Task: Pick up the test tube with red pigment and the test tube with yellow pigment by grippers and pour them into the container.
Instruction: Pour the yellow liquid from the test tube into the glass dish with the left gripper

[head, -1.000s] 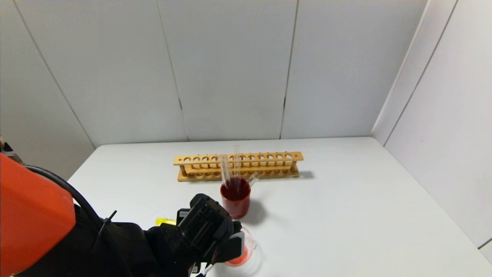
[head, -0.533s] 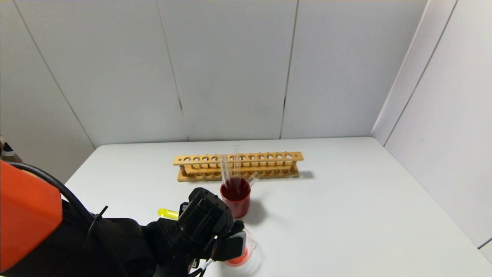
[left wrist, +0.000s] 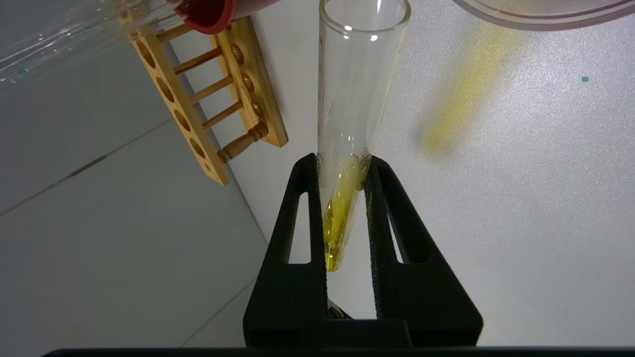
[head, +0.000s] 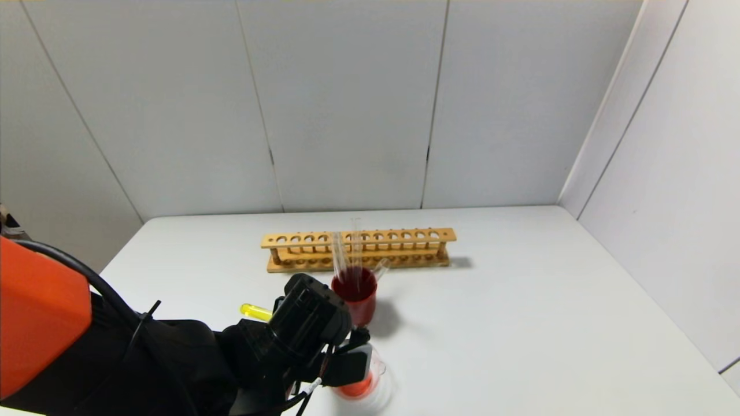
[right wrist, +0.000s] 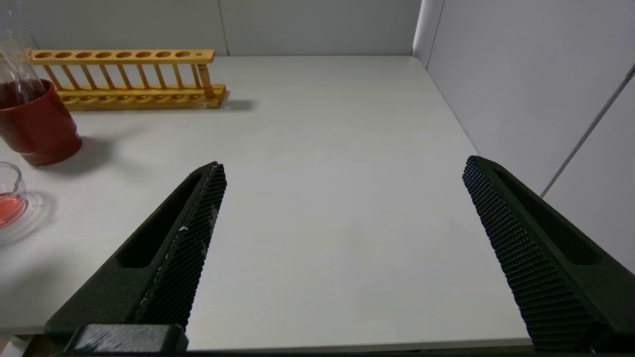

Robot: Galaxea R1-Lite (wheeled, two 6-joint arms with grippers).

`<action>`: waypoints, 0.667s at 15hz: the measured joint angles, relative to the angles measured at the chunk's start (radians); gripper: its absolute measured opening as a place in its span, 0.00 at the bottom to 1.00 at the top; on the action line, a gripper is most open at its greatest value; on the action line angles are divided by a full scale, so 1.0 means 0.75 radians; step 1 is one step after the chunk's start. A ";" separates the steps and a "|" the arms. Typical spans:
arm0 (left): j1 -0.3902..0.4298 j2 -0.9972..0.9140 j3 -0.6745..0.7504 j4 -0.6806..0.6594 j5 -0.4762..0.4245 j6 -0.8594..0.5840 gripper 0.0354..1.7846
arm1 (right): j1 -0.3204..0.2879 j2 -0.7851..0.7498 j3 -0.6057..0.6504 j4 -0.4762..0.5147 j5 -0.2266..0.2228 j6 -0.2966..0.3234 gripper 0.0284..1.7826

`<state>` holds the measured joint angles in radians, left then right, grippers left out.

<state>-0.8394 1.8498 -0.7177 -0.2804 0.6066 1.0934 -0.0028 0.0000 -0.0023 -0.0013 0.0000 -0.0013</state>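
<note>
Jaws of the left gripper (left wrist: 342, 163) are clamped on the test tube with yellow pigment (left wrist: 354, 114), tilted beside the container (head: 361, 378); misjudge the mouth, and yellow could splash the table (head: 520, 323).

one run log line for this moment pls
left gripper: shut on yellow-liquid glass test tube, mouth near clear glass beaker | beaker: red liquid inside | right gripper: open, idle over white table

Head looks down; wrists look close; all share rack (head: 358, 249)
</note>
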 joint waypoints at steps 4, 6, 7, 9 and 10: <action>0.001 0.002 -0.011 0.003 0.000 0.044 0.15 | 0.000 0.000 0.001 0.000 0.000 0.000 0.98; 0.001 0.005 -0.014 0.003 0.001 0.060 0.15 | 0.000 0.000 0.001 0.000 0.000 0.001 0.98; -0.001 0.006 -0.015 0.003 0.002 0.066 0.15 | 0.000 0.000 0.001 0.000 0.000 0.000 0.98; -0.005 0.011 -0.014 0.005 0.005 0.072 0.15 | 0.001 0.000 0.001 0.000 0.001 0.000 0.98; -0.005 0.014 -0.013 0.014 0.018 0.074 0.15 | 0.001 0.000 0.001 0.000 0.000 0.000 0.98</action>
<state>-0.8428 1.8602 -0.7272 -0.2702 0.6204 1.1491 -0.0023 0.0000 -0.0019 -0.0013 0.0000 -0.0013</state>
